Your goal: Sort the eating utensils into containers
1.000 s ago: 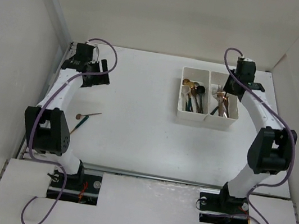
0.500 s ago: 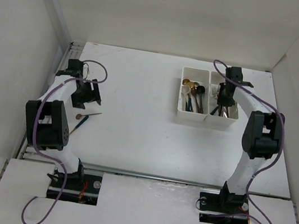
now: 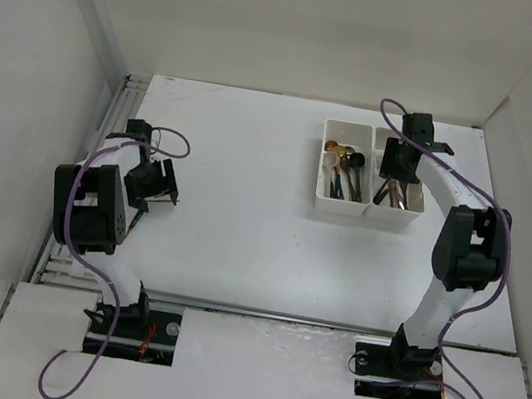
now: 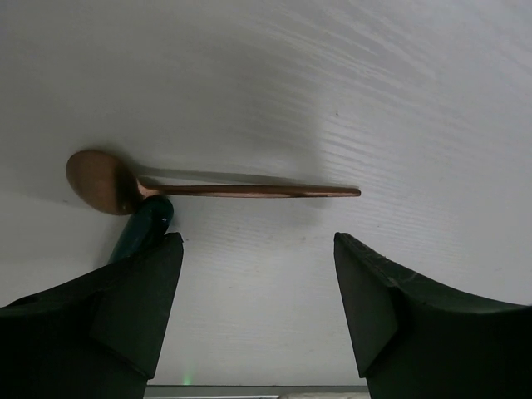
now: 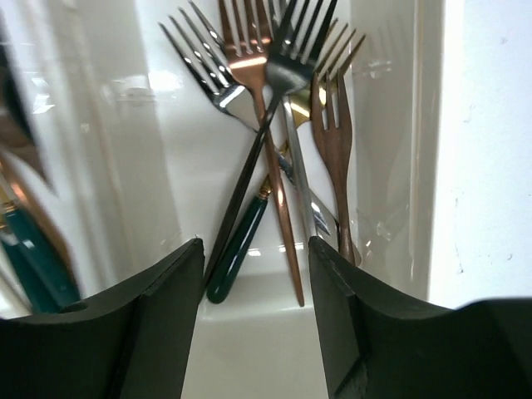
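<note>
**Left.** The left gripper (image 3: 152, 182) hangs low over the white table (image 3: 241, 226), its fingers spread with nothing between them. The overhead view hides what lies beneath it. The left wrist view shows a copper spoon (image 4: 241, 190) flat on the table just beyond the fingertips. Its bowl lies to the left of that view and its slim handle runs right. A dark green handle (image 4: 143, 230) of a second utensil shows at the spoon's bowl, beside the left finger. Its head is hidden, and whether it touches the bowl cannot be told.

**Centre-right.** The left bin (image 3: 338, 207) is white and open-topped and holds spoons (image 3: 342, 166). They are gold, black and dark-handled, with their bowls toward the far end.

**Right.** The right bin (image 3: 405, 217) adjoins it, wall to wall. The right gripper (image 3: 396, 164) sits over this bin, fingers apart, gripping nothing. From overhead the contents are largely covered. The right wrist view shows forks (image 5: 249, 75) crossed in a pile, tines toward the top of that view. They are silver, copper and black, and one has a dark green handle.
</note>
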Controlling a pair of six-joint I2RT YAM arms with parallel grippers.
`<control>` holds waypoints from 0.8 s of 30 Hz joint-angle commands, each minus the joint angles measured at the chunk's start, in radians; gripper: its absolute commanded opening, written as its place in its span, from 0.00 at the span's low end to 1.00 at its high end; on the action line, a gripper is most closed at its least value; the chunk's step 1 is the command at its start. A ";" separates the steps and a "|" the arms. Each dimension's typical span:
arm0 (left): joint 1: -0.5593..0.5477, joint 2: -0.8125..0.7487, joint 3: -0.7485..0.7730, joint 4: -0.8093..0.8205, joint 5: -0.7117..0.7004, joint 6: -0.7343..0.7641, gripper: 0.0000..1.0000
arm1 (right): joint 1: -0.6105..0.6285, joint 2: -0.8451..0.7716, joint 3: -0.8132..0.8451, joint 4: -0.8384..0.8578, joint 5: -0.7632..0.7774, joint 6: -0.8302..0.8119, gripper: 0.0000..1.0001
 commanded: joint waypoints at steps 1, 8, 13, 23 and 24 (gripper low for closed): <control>0.021 -0.007 0.050 -0.033 -0.091 -0.017 0.71 | 0.012 -0.081 0.005 0.041 -0.003 0.012 0.59; 0.021 0.129 0.142 -0.033 -0.042 0.015 0.74 | 0.012 -0.072 0.053 0.052 -0.038 0.012 0.59; 0.021 0.242 0.223 -0.042 -0.055 0.038 0.63 | 0.012 -0.061 0.065 0.052 -0.058 0.012 0.59; -0.111 0.328 0.292 0.062 -0.174 0.167 0.46 | 0.021 -0.080 0.065 0.061 -0.058 0.012 0.59; -0.128 0.337 0.302 0.062 -0.174 0.184 0.44 | 0.021 -0.080 0.065 0.061 -0.058 0.012 0.59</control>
